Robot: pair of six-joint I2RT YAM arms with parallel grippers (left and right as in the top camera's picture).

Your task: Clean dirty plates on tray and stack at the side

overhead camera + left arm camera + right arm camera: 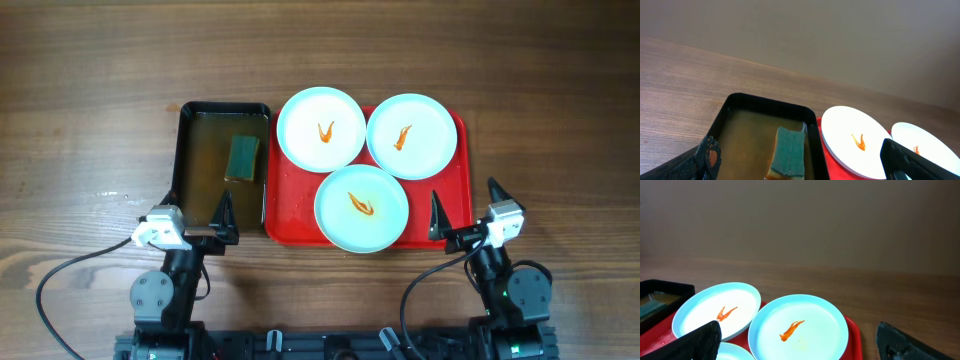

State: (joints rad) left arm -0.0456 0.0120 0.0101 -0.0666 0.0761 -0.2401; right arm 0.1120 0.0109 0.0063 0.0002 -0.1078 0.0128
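Plate at tray near edge — forward-left of right gripper, farther from left gripper; both wide open, empty.

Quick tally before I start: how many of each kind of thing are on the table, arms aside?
Round pale blue-white plates: 3
Large red rectangular plastic tray: 1
Narrower black tray of brownish water: 1
Green rectangular sponge: 1
Total: 6
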